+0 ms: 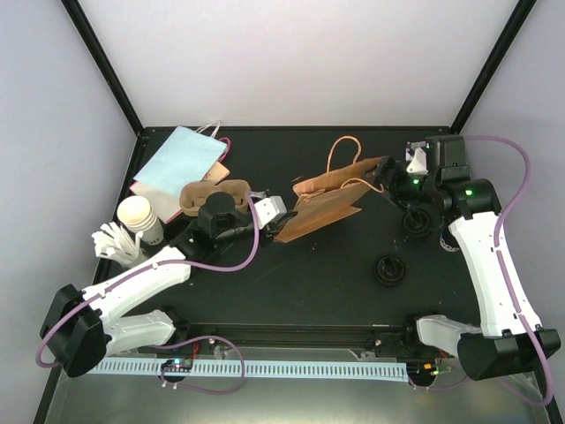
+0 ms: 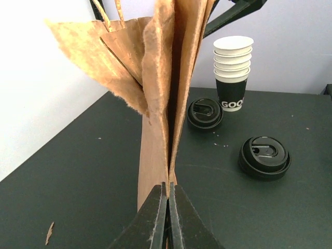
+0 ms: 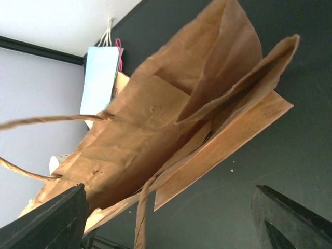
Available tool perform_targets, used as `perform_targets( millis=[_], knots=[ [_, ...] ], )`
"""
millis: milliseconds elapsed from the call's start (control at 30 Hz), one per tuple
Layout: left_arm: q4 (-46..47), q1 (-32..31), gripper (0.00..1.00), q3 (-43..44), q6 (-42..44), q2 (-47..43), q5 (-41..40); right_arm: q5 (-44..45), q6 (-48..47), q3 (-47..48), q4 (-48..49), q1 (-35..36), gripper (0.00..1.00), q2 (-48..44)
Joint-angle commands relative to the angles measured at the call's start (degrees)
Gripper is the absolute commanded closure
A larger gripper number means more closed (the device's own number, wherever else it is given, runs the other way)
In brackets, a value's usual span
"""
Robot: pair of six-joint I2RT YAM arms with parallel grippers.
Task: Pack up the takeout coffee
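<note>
A brown paper bag [image 1: 328, 200] is held across the middle of the dark desk [image 1: 335, 291], with one end of its open mouth at the left arm and the mouth, with its twine handles, running toward the right arm. The bag's rim is pinched between the left fingers [image 2: 155, 218], which are pressed together on the paper. The right fingers [image 3: 52, 218] are spread wide at the bag's mouth, one to either side of it, and no paper is seen clamped between them.

The takeout coffee lies outside the bag. A stack of black paper cups [image 2: 232, 78], cream inside, is seen upright in the left wrist view, beyond the bag's end toward the right arm. One black lid [image 2: 205, 113] lies flat just beside the bag and near the foot of that stack. A second black lid [image 2: 264, 157] lies flat farther from the bag.

Another stack of cups [image 1: 139, 216] stands well apart from the bag, past its pinched end. A flat pale-blue bag [image 1: 181, 159] lies beyond the same end, and a brown cardboard cup carrier [image 1: 212, 191] lies between it and the paper bag.
</note>
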Motion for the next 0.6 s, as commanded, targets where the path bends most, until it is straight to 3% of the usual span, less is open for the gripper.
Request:
perform_targets(
  millis=[0, 333, 433, 567],
  knots=[
    [0.1, -0.8, 0.98, 0.0, 2.3, 0.6, -0.7, -1.3, -0.9, -1.9, 0.4, 0.3, 0.13, -1.8],
    [0.2, -1.8, 0.98, 0.1, 3.5, 1.5, -1.4, -1.9, 0.0, -2.8, 0.3, 0.3, 0.18, -2.9],
    [0.2, -2.2, 0.98, 0.2, 3.9, 1.8, -1.7, -2.7, 0.7, -3.1, 1.1, 0.2, 0.25, -2.8],
    [0.2, -2.6, 0.98, 0.2, 4.0, 1.9, -1.9, -2.7, 1.1, -3.4, 1.6, 0.3, 0.27, -2.3]
  ],
)
